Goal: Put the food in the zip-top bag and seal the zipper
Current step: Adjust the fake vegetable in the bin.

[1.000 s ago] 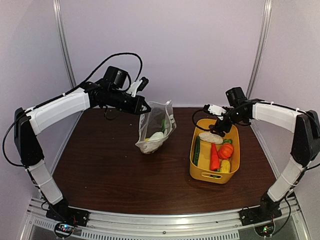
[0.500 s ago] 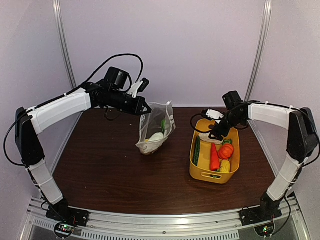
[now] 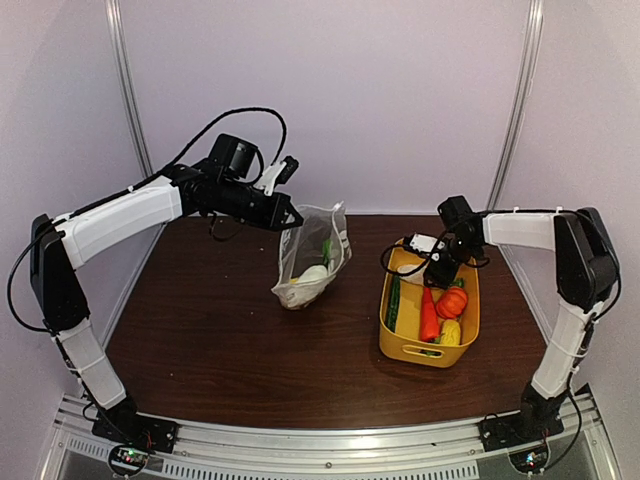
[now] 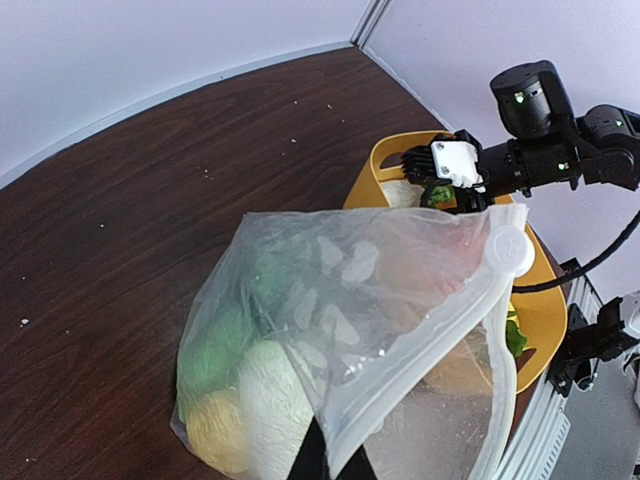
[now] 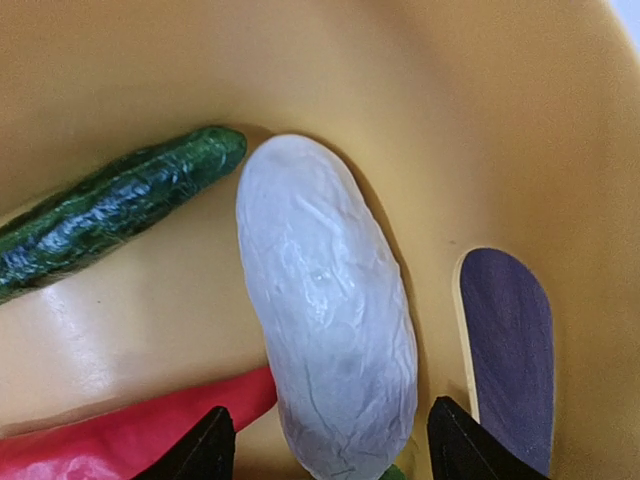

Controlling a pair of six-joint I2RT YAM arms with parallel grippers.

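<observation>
Most of the food (image 3: 436, 310) lies in the yellow basket (image 3: 410, 352) on the right of the bench (image 3: 220, 340). A few pieces, white, green and pale yellow, already sit at the bottom of the zip-top bag (image 4: 330, 330), which hangs just left of the basket and apart from it, its base seemingly resting on the bench. The zipper (image 4: 498, 340) is undone, with its white slider (image 4: 508, 250) at the upper corner. The left end effector (image 3: 285, 216) pinches the bag's top edge and holds it up. The right end effector (image 5: 330, 440) is down inside the basket, its fingers spread on either side of the long white piece (image 5: 325, 300) and not yet pressing on it. A cucumber (image 5: 115, 215) lies on one side of that piece and the handle opening in the basket wall on the other. We judge the grasp to be the delicate part. The white piece is rounded and looks slick, so it could squirt out as the fingers close. One finger also has little room beside the basket wall and could jam there or drag the light basket. Later, the bag's mouth is floppy and held at one point only, so it could sag shut, a piece could fall onto the bench, or added weight could pull the plastic from the pinch.
</observation>
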